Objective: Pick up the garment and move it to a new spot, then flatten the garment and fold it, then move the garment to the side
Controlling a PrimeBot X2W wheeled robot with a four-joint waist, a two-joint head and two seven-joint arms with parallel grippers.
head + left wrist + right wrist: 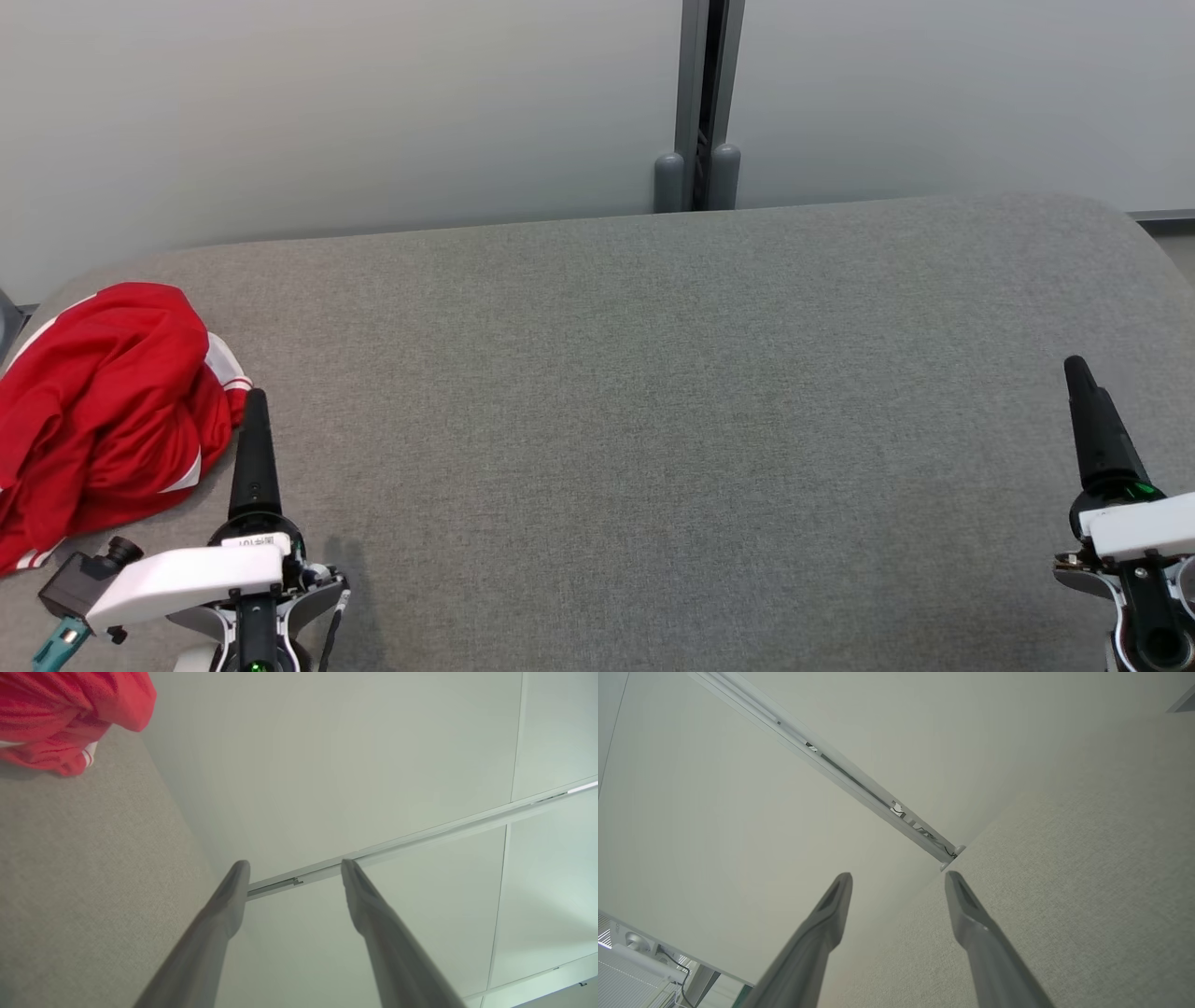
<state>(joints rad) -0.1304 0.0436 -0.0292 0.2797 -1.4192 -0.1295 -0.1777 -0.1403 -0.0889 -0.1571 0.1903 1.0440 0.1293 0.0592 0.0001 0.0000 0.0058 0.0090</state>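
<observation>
You have the red garment [103,411], trimmed with white stripes, lying crumpled in a heap at 9 o'clock in the head view, on the left end of the grey fabric-covered surface [653,373]; part of it runs off that view's left edge. Your left end effector [255,403] sits at 7 o'clock, its dark fingers stacked edge-on and pointing toward 12 o'clock, with the garment's striped edge just beside the tip at its 10 o'clock. In the left wrist view the 2 fingers [224,914] stand well apart with nothing between them, and the garment shows up at 10 o'clock, clear of both tips. Your right end effector [1083,383] is at 4 o'clock in the head view, near the surface's right end and well apart from the garment. In the right wrist view its 2 fingers [971,924] are likewise spread wide and hold nothing, with bare grey fabric at 3 o'clock of them. Between the 2 arms the surface carries nothing else. Behind it, at 12 o'clock in the head view, a grey vertical post [700,103] splits the pale wall panels [327,112].
</observation>
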